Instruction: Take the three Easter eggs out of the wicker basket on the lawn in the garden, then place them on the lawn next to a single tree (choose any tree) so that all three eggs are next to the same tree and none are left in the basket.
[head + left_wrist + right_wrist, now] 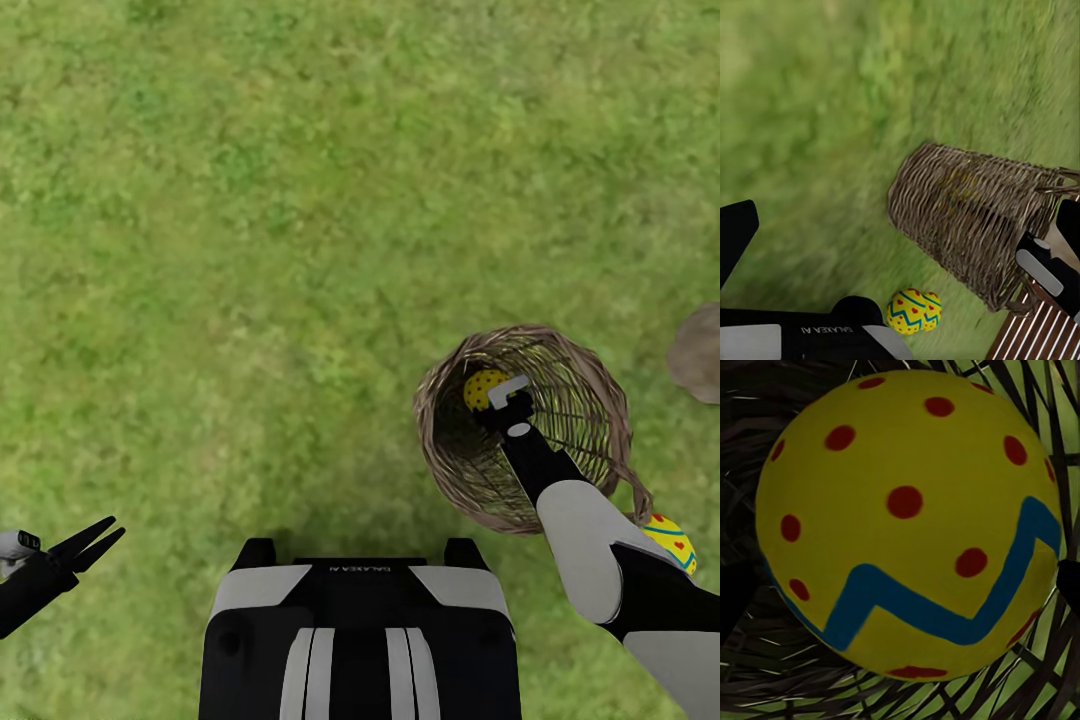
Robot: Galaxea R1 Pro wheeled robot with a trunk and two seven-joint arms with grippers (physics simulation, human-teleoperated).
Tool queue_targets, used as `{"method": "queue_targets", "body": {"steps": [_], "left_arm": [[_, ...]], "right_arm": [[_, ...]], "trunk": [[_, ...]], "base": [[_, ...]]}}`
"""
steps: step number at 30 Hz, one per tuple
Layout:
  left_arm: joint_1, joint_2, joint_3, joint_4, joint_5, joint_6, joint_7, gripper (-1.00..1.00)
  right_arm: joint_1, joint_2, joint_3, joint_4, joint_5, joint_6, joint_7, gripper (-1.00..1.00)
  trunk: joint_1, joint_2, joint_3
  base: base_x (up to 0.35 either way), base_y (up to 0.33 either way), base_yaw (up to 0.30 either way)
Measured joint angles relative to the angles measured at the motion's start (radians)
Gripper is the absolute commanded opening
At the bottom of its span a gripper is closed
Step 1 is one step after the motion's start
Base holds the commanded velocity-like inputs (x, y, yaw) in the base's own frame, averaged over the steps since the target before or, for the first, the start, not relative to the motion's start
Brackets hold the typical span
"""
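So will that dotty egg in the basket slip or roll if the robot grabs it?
Probably yes. The dotted egg looks smooth and round, so it may slide between the right gripper fingers. Set on the lawn, it could roll a little.

A yellow egg (pixel 907 521) marked with red dots and a blue zigzag band is seen inside the brown wicker basket (pixel 585 400). Red hearts and blue zigzags are borne by a second yellow egg (pixel 913 310) on the mottled green lawn (pixel 250 250).

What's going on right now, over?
Right gripper in basket, at dotted egg. Left gripper open, idle. Another egg lies on grass.
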Motion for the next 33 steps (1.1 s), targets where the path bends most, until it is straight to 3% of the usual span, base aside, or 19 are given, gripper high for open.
{"method": "queue_targets", "body": {"steps": [33], "left_arm": [[0.000,0.000,0.000,0.000,0.000,-0.001,0.000,1.00]], "right_arm": [[-0.001,0.002,-0.001,-0.006,0.000,0.004,-0.002,1.00]], "trunk": [[0.000,0.000,0.000]], "base": [[0.000,0.000,0.000]]}}
